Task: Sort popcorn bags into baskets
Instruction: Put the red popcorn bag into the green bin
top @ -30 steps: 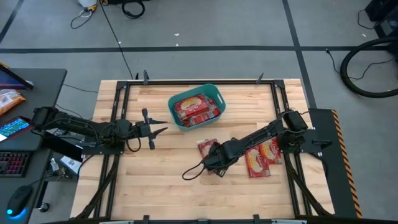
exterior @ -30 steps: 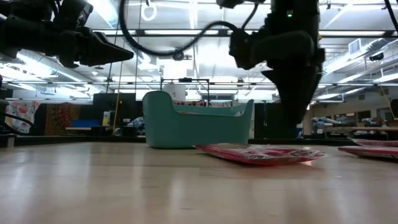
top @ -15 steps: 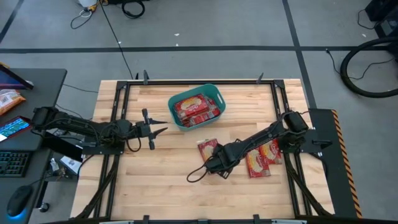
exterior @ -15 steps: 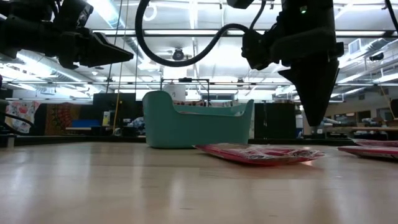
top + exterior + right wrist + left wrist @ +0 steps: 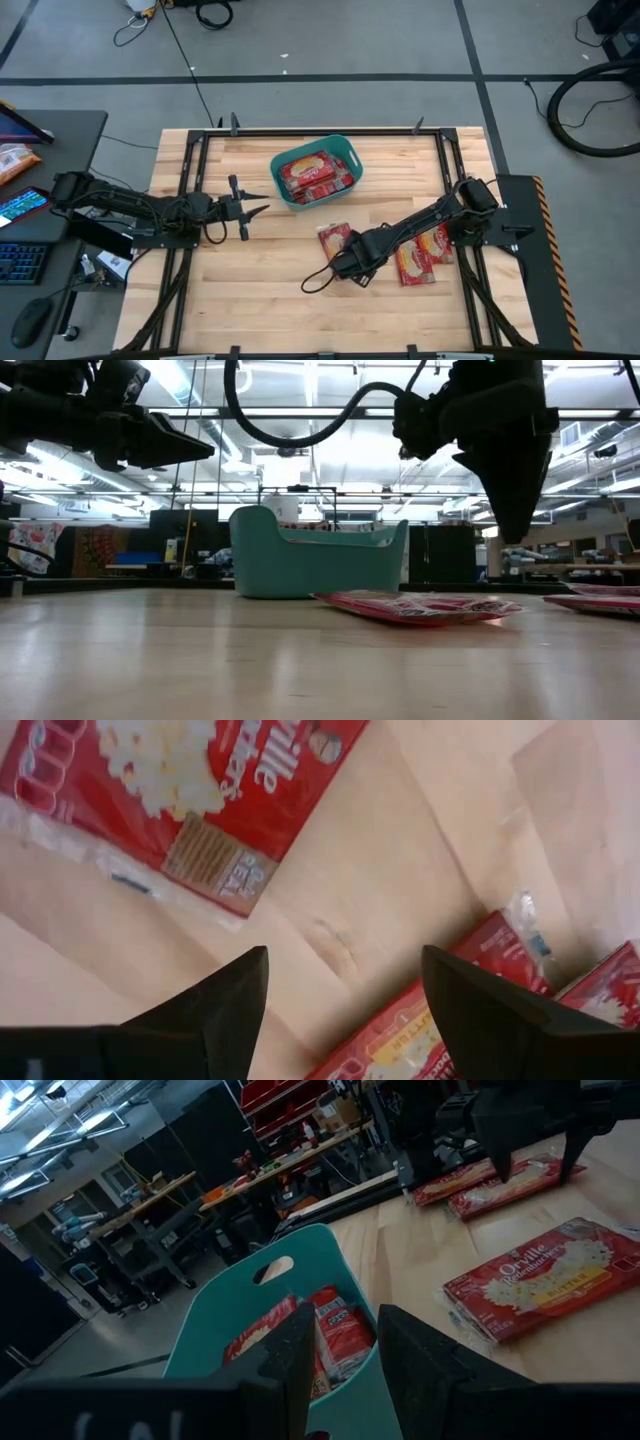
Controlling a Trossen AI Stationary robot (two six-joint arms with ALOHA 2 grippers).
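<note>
While the left pincer [image 5: 258,210] waits slightly parted, the right pincer [image 5: 340,990], wide open and empty, hovers beside 1 popcorn bag [image 5: 334,238] on the wooden surface [image 5: 250,290]; teal basket [image 5: 316,171] behind.

- One teal basket [image 5: 316,172] stands near the table's far edge.
- Several popcorn bags [image 5: 309,175] lie inside it; the exact number is unclear.
- Three more bags [image 5: 332,238] lie on the table [image 5: 250,290].
- Two robot arms.

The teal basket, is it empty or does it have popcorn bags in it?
Not empty. The teal basket already holds several red popcorn bags, seen from above and from the left wrist.
</note>
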